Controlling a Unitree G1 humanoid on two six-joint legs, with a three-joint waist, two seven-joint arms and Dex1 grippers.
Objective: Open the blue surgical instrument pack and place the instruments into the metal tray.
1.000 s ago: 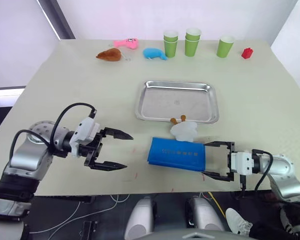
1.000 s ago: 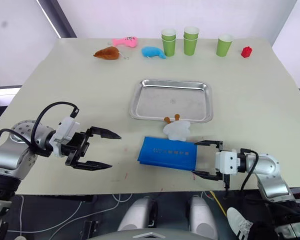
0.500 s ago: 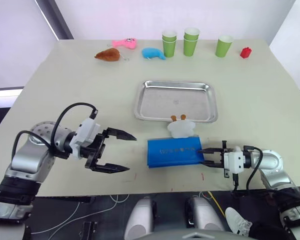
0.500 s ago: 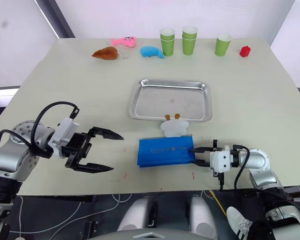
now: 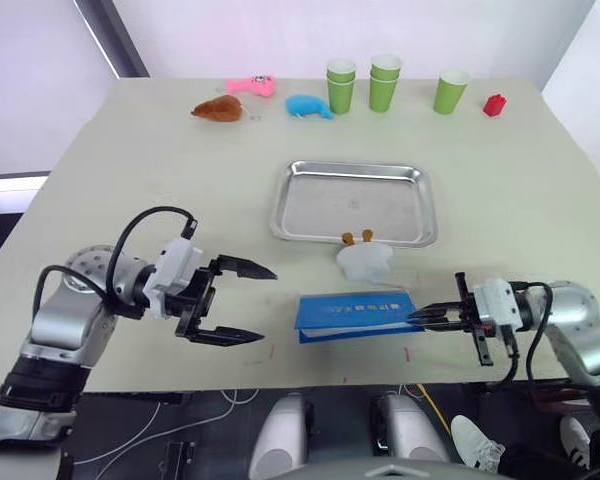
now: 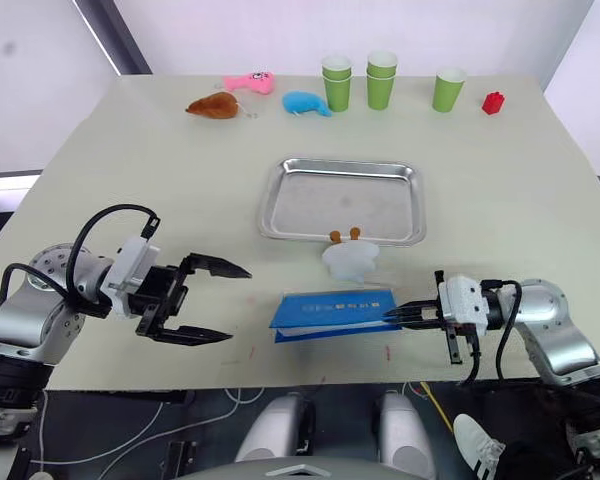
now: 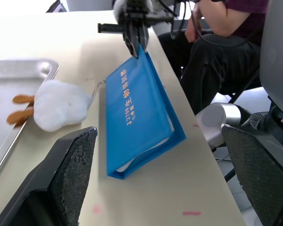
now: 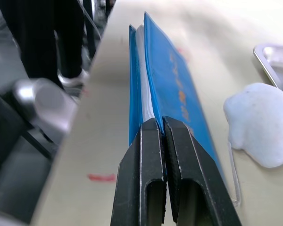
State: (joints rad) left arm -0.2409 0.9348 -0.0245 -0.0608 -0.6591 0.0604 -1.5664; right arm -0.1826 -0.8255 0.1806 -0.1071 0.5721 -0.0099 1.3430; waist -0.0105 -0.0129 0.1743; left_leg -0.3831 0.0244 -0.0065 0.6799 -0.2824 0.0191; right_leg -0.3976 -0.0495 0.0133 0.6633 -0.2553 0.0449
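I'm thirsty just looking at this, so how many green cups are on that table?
5, as far as I can see: a stack of two, another stack of two, and a single cup, all along the far edge. More could be nested inside.

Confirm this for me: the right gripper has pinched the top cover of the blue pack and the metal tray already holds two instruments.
Wrong on the tray. The right gripper does pinch the top cover of the blue pack, but the left eye view shows the metal tray holding no instruments.

Right pincer [image 5: 417,317] has closed on the blue surgical instrument pack [image 5: 352,313], lifting its top cover.
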